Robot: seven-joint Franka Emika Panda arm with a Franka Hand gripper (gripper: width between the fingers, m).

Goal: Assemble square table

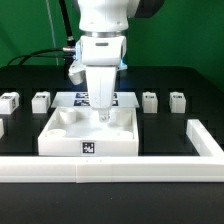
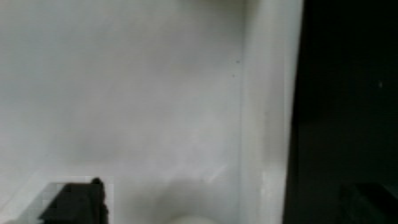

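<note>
At the centre of the black table [image 1: 22,135]: the square table [image 1: 60,143], flat, rim up, with a black-and-white tag [image 1: 88,147] on its near edge. In its far corner on the exterior view's left: a round socket [image 1: 62,117].

Astride the slab's far rim, one finger inside and one outside: the gripper [image 1: 103,118], pointing straight down from the white arm [image 1: 100,30], tips low. Contact with the floor: not determinable.

Finger state: open. In the exterior view, tips merged into one narrow blurred shape. In the wrist view, two dark fingers [image 2: 75,203] at the frame's lower corners, one over the white slab floor, the other faint against the black table, with the raised rim [image 2: 270,100] between them. Close to the finger over the slab, a pale round shape [image 2: 196,215], perhaps a corner socket; too blurred to confirm.

Beyond the slab, in a row across the table, well apart from it:
- first leg [image 1: 10,100] and second leg [image 1: 41,100], on the exterior view's left;
- third leg [image 1: 150,99] and fourth leg [image 1: 177,99], on the exterior view's right.

Between the two pairs, flat on the table and partly hidden behind the gripper: the marker board [image 1: 128,98].

Along the near side and up the exterior view's right side: a long white rail [image 1: 150,168].
</note>
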